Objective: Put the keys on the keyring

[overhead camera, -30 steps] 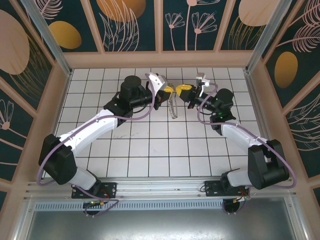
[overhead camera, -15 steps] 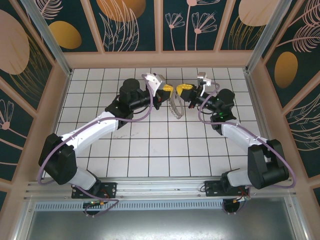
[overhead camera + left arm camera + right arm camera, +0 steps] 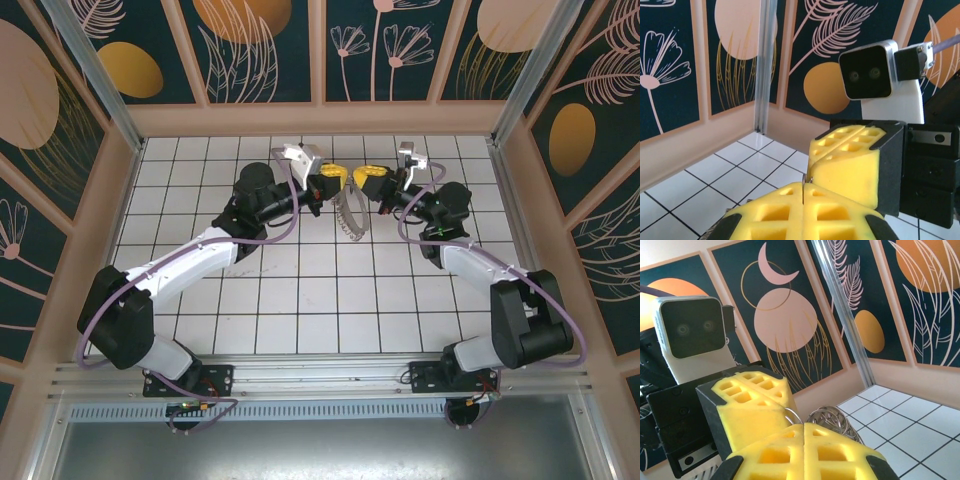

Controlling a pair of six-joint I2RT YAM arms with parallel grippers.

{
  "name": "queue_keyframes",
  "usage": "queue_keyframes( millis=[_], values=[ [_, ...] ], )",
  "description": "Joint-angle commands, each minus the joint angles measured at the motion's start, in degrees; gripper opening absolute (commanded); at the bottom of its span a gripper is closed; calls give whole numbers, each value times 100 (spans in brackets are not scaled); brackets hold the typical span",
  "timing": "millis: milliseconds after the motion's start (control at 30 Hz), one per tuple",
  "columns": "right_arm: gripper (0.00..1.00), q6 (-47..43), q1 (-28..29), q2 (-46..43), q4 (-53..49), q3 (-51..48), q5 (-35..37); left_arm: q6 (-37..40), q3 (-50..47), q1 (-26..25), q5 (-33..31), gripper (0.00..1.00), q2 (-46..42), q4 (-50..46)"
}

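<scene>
My left gripper (image 3: 338, 180) and right gripper (image 3: 364, 178) meet tip to tip above the far middle of the tiled floor, both shut. The keyring (image 3: 349, 215), a silvery chain-like loop, hangs below the point where they meet. In the left wrist view my left gripper (image 3: 803, 186) pinches a thin metal edge in its seam, right against the right arm's yellow fingers (image 3: 847, 162). In the right wrist view the keyring's coiled rings (image 3: 836, 421) bunch just beyond my right gripper (image 3: 804, 429), and a thin wire arcs over from the left fingers (image 3: 747, 402). The keys are hidden.
Patterned wall panels (image 3: 320, 50) enclose the white tiled floor (image 3: 300, 300) at the back and sides. A metal corner post (image 3: 840, 305) stands behind the grippers. Purple cables (image 3: 265, 235) loop along both arms. Each wrist camera (image 3: 869, 70) faces the other at close range.
Both grippers have risen slightly and stayed shut. The hanging keyring is still between the two tips.
</scene>
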Motion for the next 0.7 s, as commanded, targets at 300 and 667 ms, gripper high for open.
queue_keyframes(
  millis=[300,667],
  values=[
    [0,401,150,81,301,-150,-491,-463,18,-46,-62,0,165,1487],
    [38,473,-248,-340,-58,-213,-67,-624,-227,-48,-17,0,256,1756]
  ],
)
